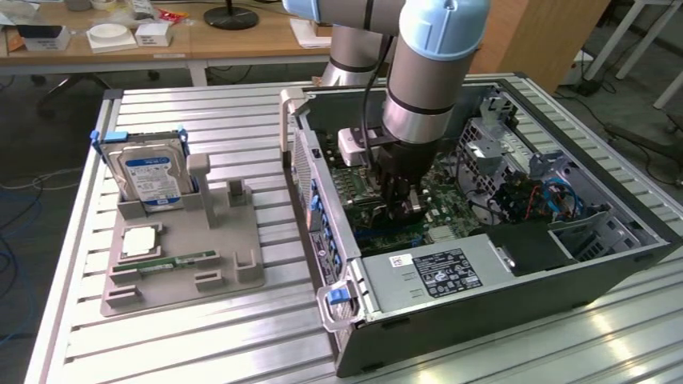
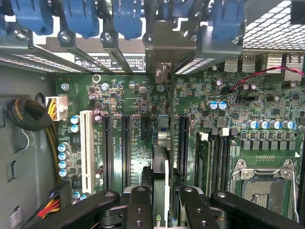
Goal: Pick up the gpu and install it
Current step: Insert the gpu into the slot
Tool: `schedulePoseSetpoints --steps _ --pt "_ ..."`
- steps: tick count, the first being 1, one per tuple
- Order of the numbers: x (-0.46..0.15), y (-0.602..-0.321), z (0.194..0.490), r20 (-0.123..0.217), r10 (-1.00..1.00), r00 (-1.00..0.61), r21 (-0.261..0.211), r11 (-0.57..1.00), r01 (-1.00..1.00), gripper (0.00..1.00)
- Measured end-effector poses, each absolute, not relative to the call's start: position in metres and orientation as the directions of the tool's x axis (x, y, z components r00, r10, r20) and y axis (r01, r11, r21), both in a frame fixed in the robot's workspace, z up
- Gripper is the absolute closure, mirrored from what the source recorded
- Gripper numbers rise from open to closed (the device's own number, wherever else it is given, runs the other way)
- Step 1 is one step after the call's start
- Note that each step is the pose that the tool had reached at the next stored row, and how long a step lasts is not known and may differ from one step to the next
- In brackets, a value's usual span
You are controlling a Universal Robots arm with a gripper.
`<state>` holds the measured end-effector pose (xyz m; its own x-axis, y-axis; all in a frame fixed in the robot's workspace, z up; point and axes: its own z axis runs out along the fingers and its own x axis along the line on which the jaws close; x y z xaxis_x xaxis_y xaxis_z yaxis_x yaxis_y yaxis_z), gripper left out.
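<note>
Already well along, the job has the arm reaching down into the open computer case (image 1: 501, 264), which lies on its side on the slatted tabletop (image 1: 192, 336). In the exterior view the gripper (image 1: 402, 210) hangs low over the motherboard (image 1: 376, 210), between the case's rear wall and the drive bays. Well apart, toward the exterior view's left, a grey parts holder (image 1: 181, 264) carries the hard drive (image 1: 153, 180) standing upright and a memory stick (image 1: 176, 260) lying flat; several of the holder's slots stand vacant, which fits the card having been collected from there, though that is a judgement.

From the wrist view, the fingers (image 2: 139, 210) are clamped on the gpu (image 2: 160, 188), seen edge-on as a thin vertical card running up between them. Its metal bracket (image 2: 164, 45) stands against the row of rear slot openings below the blue clips (image 2: 127, 16). The card lines up with a black expansion slot (image 2: 162, 143) in the middle of the motherboard, between neighbouring slots on either side. Whether its edge is touching the slot or fully seated cannot be told. So the pick-up looks done and the card is held at its slot; seating and release are not confirmed.
</note>
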<state>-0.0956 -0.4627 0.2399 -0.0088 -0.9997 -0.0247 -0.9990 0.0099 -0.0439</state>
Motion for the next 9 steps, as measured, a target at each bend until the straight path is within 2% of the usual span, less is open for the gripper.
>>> schedulePoseSetpoints --steps 9 --pt "-0.0956 -0.4626 0.2387 -0.025 -1.0 -0.009 -0.044 0.01 -0.999 0.74"
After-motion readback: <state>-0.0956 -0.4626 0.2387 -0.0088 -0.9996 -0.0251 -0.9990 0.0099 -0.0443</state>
